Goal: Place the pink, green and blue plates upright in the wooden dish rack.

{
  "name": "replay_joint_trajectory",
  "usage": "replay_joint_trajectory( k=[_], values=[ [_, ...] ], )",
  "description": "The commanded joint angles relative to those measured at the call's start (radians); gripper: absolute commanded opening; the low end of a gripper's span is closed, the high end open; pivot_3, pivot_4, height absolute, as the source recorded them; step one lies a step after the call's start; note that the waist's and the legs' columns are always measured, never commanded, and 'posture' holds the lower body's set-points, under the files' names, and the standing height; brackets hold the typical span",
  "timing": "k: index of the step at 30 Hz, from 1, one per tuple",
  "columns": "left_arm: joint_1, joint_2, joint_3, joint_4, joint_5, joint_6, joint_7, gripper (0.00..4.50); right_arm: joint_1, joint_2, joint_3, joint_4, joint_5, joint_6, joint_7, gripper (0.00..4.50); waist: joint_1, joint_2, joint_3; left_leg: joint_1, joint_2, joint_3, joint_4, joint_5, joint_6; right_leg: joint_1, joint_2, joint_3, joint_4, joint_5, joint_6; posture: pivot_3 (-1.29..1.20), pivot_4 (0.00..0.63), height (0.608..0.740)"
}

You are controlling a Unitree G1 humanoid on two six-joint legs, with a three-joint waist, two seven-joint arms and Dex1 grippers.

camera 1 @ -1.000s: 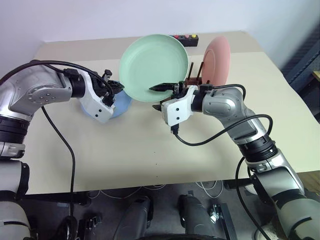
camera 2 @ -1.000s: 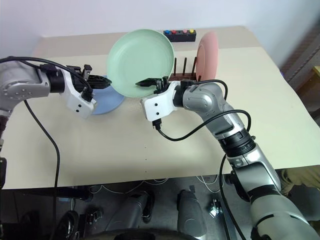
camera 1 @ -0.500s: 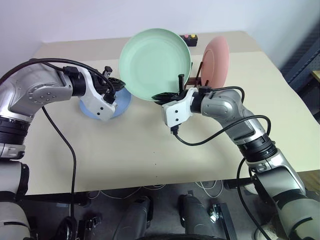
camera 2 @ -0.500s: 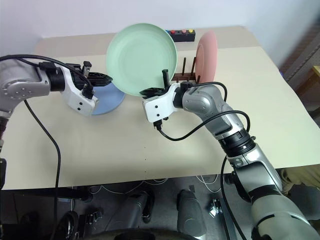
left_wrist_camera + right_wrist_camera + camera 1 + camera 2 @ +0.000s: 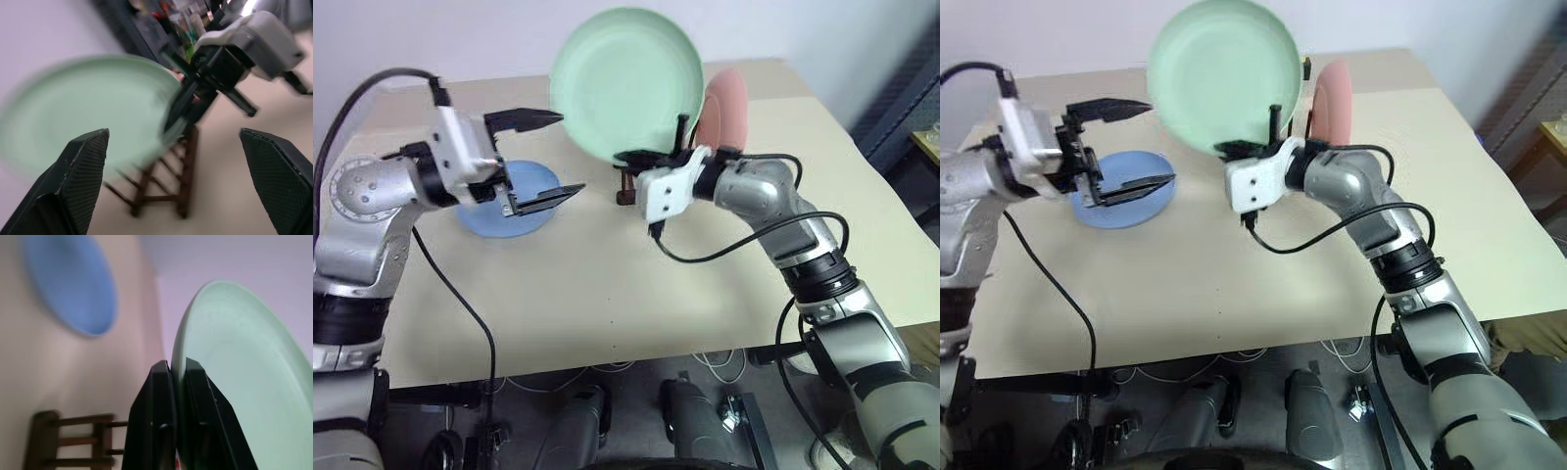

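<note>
Left eye view showed the task partly done. The pink plate (image 5: pixel 722 106) already stood upright, apparently in the wooden dish rack (image 5: pixel 628 186), just behind the right gripper (image 5: pixel 651 157), though the rack's pegs were largely hidden there by that gripper and its plate. The right gripper had its fingers pinched narrow on the lower rim of the green plate (image 5: pixel 626 83), which it held on edge, raised clear of the tabletop (image 5: pixel 607 294) and above the rack; the right wrist view confirmed the rim clamped between the two fingers (image 5: pixel 159 426), with the rack's base below and to one side. The left gripper (image 5: pixel 548 157) stood wide and held nothing, one finger above and one below, hovering over the blue plate (image 5: pixel 509 201), which lay flat on the tabletop just beneath and behind the lower finger. The left wrist view looked between its spread fingers (image 5: pixel 78 181) toward the green plate and the rack beyond. By this judgement, one plate was racked, the green plate remained to be lowered between the pegs beside the pink one, and the blue plate had yet to be lifted, turned on edge and slotted in.
</note>
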Motion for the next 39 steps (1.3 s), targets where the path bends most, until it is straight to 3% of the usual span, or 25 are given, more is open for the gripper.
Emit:
replay_joint_trajectory(
  k=[1, 4, 8, 10, 22, 30, 39],
  values=[
    [0.036, 0.003, 0.122, -0.092, -0.228, 0.221, 0.062, 4.45, -0.052, 0.077, -0.129, -0.048, 0.293, 0.196, 0.058, 0.0, 0.001, 0.0, 0.0, 0.0, 0.001, 0.0, 0.0, 0.0, -0.001, 0.0, 0.001, 0.0, 0.0, 0.0, -0.001, 0.0, 0.15, 0.74],
    [0.055, -0.012, 0.173, -0.105, -0.313, 0.332, 0.121, 4.45, -0.079, 0.12, -0.23, -0.09, 0.546, 0.428, 0.115, 0.0, 0.009, 0.0, 0.0, 0.0, 0.001, -0.001, 0.0, 0.0, -0.001, 0.001, 0.001, 0.0, -0.001, 0.001, -0.001, 0.0, 0.15, 0.74],
    [0.075, -0.031, 0.209, -0.121, -0.325, 0.386, 0.158, 4.45, -0.132, 0.149, -0.376, -0.115, 0.853, 0.745, 0.082, 0.0, 0.013, 0.0, 0.0, 0.0, 0.001, -0.001, 0.0, -0.001, 0.001, 0.002, 0.001, 0.0, -0.002, 0.001, -0.002, 0.0, 0.15, 0.74],
    [0.085, -0.036, 0.225, -0.134, -0.334, 0.406, 0.166, 4.45, -0.155, 0.148, -0.437, -0.088, 0.935, 0.831, 0.045, 0.0, 0.013, 0.0, 0.0, 0.0, 0.001, -0.001, 0.0, -0.003, 0.003, 0.002, 0.001, 0.0, -0.003, 0.001, -0.002, 0.0, 0.15, 0.74],
    [0.138, -0.045, 0.274, -0.204, -0.386, 0.49, 0.143, 4.45, -0.244, 0.161, -0.776, 0.226, 1.224, 1.073, -0.296, 0.0, 0.009, 0.0, 0.0, 0.0, 0.001, 0.001, -0.002, -0.003, 0.002, 0.001, 0.001, 0.001, -0.003, 0.002, -0.003, 0.0, 0.15, 0.74],
    [0.139, -0.057, 0.28, -0.209, -0.368, 0.488, 0.138, 4.45, -0.259, 0.196, -0.836, 0.221, 1.341, 1.12, -0.418, 0.0, 0.009, 0.001, 0.0, 0.0, 0.002, 0.001, -0.002, -0.003, 0.003, 0.0, 0.001, 0.001, -0.003, 0.002, -0.003, 0.0, 0.15, 0.74],
    [0.152, -0.057, 0.283, -0.22, -0.348, 0.482, 0.129, 4.45, -0.198, 0.185, -0.763, 0.202, 1.269, 1.048, -0.401, 0.0, 0.009, 0.001, 0.0, 0.0, 0.002, 0.001, -0.002, -0.003, 0.003, 0.0, 0.001, 0.001, -0.003, 0.002, -0.003, 0.0, 0.15, 0.74]
  ],
)
